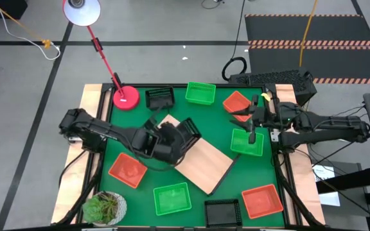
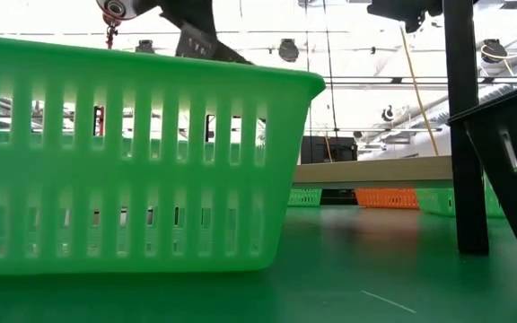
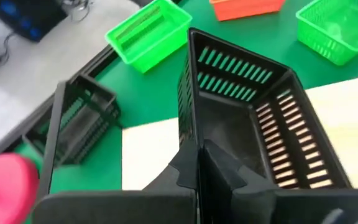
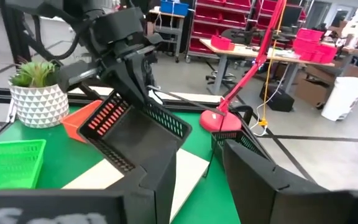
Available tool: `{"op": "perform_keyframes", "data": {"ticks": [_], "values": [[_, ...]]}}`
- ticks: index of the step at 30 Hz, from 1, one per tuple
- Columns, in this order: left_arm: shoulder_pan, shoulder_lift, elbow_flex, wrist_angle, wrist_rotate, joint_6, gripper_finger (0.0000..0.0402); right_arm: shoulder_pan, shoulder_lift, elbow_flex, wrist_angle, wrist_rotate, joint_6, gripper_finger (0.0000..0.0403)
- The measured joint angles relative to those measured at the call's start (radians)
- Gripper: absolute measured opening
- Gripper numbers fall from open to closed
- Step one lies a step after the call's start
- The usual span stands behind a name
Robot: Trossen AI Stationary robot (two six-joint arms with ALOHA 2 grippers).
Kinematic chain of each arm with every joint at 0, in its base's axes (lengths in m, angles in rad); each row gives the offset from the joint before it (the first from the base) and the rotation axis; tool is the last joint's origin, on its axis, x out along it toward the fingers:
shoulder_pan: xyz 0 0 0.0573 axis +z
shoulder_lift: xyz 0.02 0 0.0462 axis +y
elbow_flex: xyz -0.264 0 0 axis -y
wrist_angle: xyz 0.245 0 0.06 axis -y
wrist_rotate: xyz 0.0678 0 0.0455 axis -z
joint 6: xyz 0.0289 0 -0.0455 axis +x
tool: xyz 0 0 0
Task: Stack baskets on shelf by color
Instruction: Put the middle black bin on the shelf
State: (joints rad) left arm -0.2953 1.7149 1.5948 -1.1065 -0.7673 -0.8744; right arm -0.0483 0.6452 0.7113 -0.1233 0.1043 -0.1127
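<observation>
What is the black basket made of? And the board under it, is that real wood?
The black basket, held in the left gripper, looks like moulded plastic: thin, smooth walls cut with even slots. The shelf looks like pale wood with a flat matte top, but no grain shows clearly, so it could be a wood-look laminate instead.
</observation>
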Motion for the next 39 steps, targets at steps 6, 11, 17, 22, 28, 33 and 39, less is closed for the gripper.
{"op": "perform_keyframes", "data": {"ticks": [6,11,17,22,28,33,39], "values": [[-0.065,-0.001,-0.012,-0.069,-0.097,-0.253,0.0021,0.0,0.001,0.0,-0.023,0.0,-0.001,0.0126],[-0.111,0.0,-0.11,-0.071,-0.201,-0.381,0.0008,0.0,0.001,0.0,-0.038,-0.001,-0.004,0.0126],[-0.149,0.0,-0.225,-0.07,-0.208,-0.547,0.0017,0.0,0.001,0.0,-0.043,-0.001,-0.019,0.0125],[-0.156,0.0,-0.298,-0.062,-0.193,-0.623,0.001,0.0,0.001,0.0,-0.036,-0.001,-0.013,0.0125],[-0.151,0.0,-0.361,-0.062,-0.165,-0.691,0.002,0.0,0.002,0.0,-0.031,-0.001,-0.012,0.0125],[-0.132,0.0,-0.383,-0.062,-0.14,-0.701,0.0008,0.0,0.002,0.0,-0.031,-0.001,-0.014,0.0125],[-0.1,0.0,-0.384,-0.066,-0.102,-0.635,0.0041,0.0,0.002,0.0,-0.031,-0.001,-0.014,0.0125]]}}
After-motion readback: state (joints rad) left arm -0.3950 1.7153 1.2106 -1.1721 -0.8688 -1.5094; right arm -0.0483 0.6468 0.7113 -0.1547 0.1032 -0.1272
